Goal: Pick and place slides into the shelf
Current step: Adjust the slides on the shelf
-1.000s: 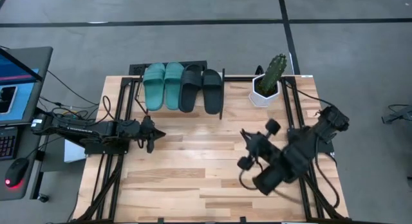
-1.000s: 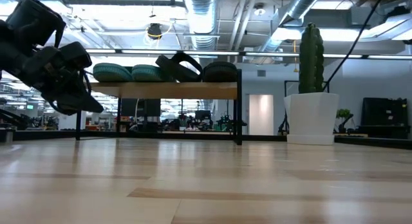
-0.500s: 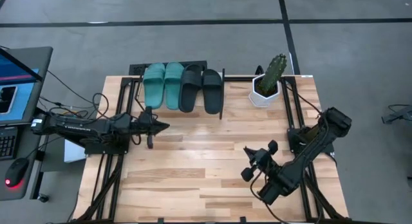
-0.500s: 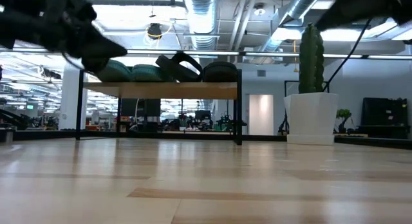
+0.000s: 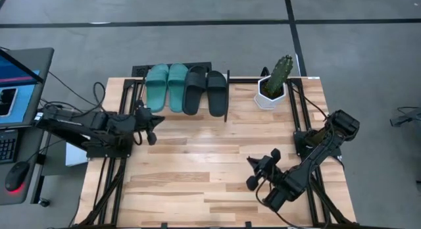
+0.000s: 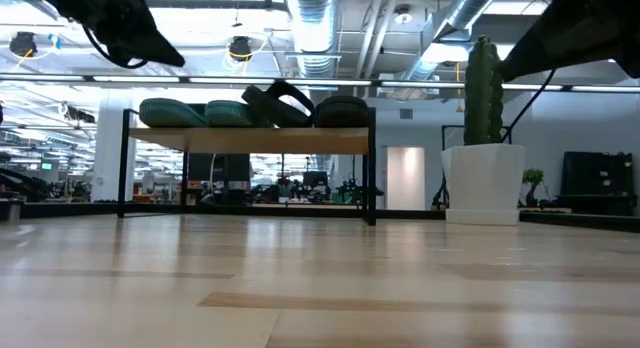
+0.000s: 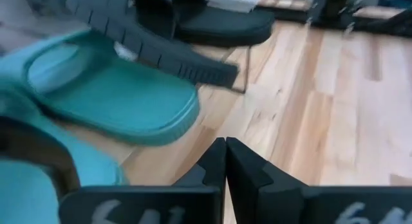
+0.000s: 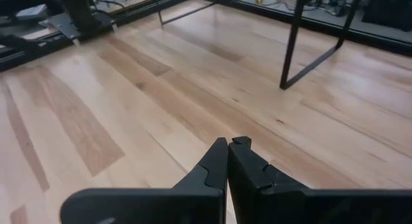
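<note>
High view: wood tabletop [image 5: 197,170] on grey floor, slides [image 5: 187,89] atop shelf [image 5: 227,97], both claws clenched.

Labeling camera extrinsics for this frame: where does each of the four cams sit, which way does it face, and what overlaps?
High: overhead, straight down; table, both arms, left gripper, right gripper.
Low: tabletop height, level toward shelf, slides, cactus pot; arm parts at the top corners.
Left wrist: near the shelf, facing teal slide, black slide; own shut fingers.
Right wrist: facing bare boards, shelf leg; own shut fingers.
Shared: high and low both show shelf, slides, cactus.
</note>
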